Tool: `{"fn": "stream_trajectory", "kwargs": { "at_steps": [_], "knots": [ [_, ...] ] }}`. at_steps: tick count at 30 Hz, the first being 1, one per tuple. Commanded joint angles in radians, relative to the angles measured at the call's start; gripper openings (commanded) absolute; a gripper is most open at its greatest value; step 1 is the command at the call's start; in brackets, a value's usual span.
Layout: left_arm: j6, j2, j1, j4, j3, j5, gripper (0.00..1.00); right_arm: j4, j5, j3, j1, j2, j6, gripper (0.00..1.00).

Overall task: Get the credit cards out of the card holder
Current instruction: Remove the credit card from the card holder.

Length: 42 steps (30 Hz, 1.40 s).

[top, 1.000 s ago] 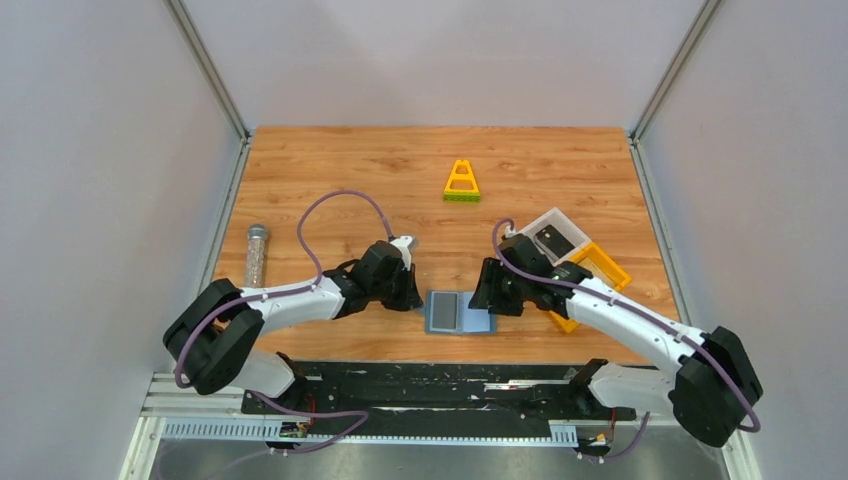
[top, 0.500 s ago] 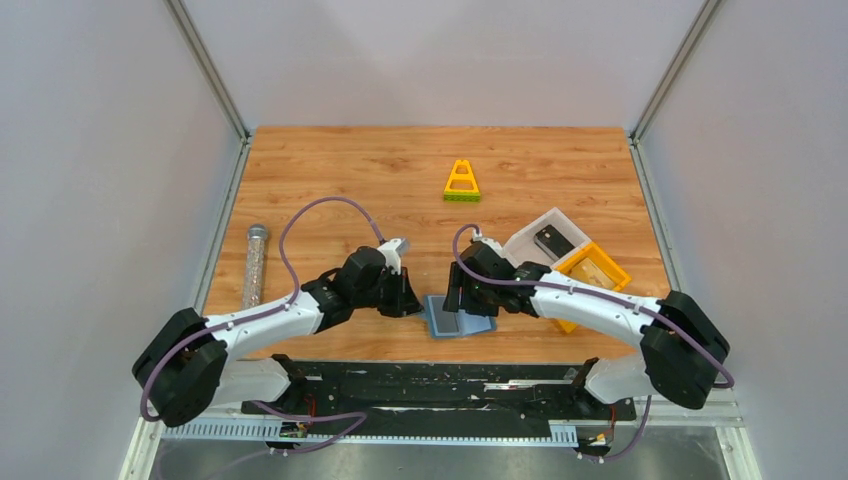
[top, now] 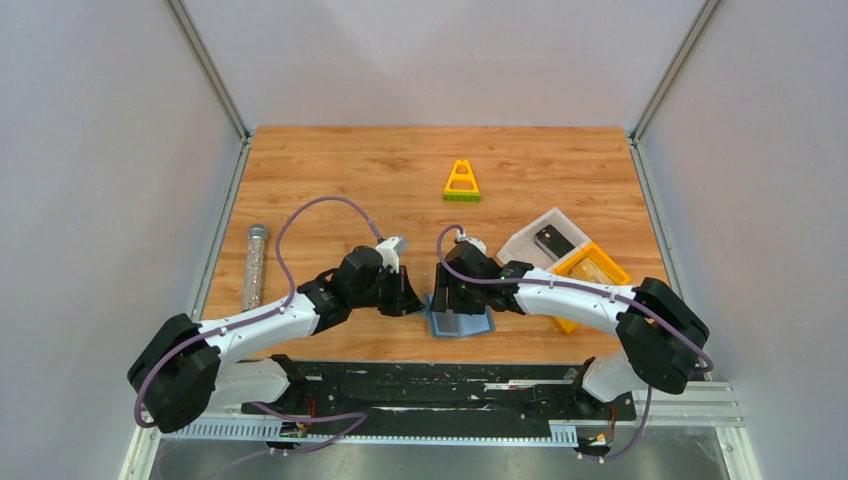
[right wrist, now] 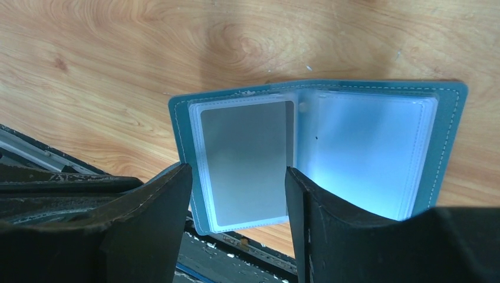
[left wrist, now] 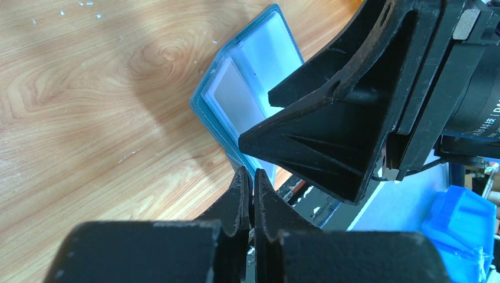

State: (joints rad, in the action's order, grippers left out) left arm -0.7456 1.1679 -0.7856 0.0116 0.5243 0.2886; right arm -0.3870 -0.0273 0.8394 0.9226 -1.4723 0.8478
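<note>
Right tool (top: 452,308) had shifted left over the card holder (top: 475,325), which lay open on the counter (top: 330,170), lower centre of the top view. Its jaws stood apart, straddling the grey credit card (right wrist: 247,159) without gripping it. Left tool (top: 410,298) was fully closed just beside the holder's edge.

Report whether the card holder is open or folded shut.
Open. The card holder lies spread, both clear sleeve panels showing, a grey card in one.

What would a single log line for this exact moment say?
card holder: lying open | grey card: inside its clear sleeve, not out yet | left jaws: shut, beside the holder | right jaws: open, straddling the grey card
</note>
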Motion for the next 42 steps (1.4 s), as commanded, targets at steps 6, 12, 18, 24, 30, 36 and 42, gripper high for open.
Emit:
{"fn": "stream_trajectory", "kwargs": {
  "at_steps": [6, 12, 18, 24, 30, 36, 42],
  "knots": [
    [-0.008, -0.037, -0.004, 0.028, -0.003, 0.007, 0.0, 0.063, 0.01, 0.01, 0.009, -0.029, -0.016, 0.58],
    [-0.005, -0.05, -0.005, 0.012, -0.003, 0.0, 0.0, 0.039, -0.015, 0.0, 0.009, -0.028, -0.005, 0.5],
    [-0.002, -0.056, -0.004, 0.003, -0.004, -0.011, 0.0, -0.014, -0.07, 0.007, 0.009, -0.005, 0.002, 0.47],
    [0.001, -0.055, -0.005, -0.001, -0.006, -0.017, 0.0, -0.05, -0.103, 0.002, 0.009, 0.034, 0.007, 0.46],
    [0.012, -0.053, -0.005, -0.007, -0.005, -0.031, 0.0, -0.067, -0.114, -0.006, 0.009, 0.065, 0.007, 0.46],
    [0.02, -0.055, -0.004, -0.02, -0.006, -0.042, 0.0, -0.079, -0.123, -0.01, 0.009, 0.088, 0.002, 0.47],
    [0.029, -0.055, -0.004, -0.04, -0.004, -0.052, 0.0, -0.081, -0.118, -0.007, 0.008, 0.086, -0.005, 0.47]
  ]
}}
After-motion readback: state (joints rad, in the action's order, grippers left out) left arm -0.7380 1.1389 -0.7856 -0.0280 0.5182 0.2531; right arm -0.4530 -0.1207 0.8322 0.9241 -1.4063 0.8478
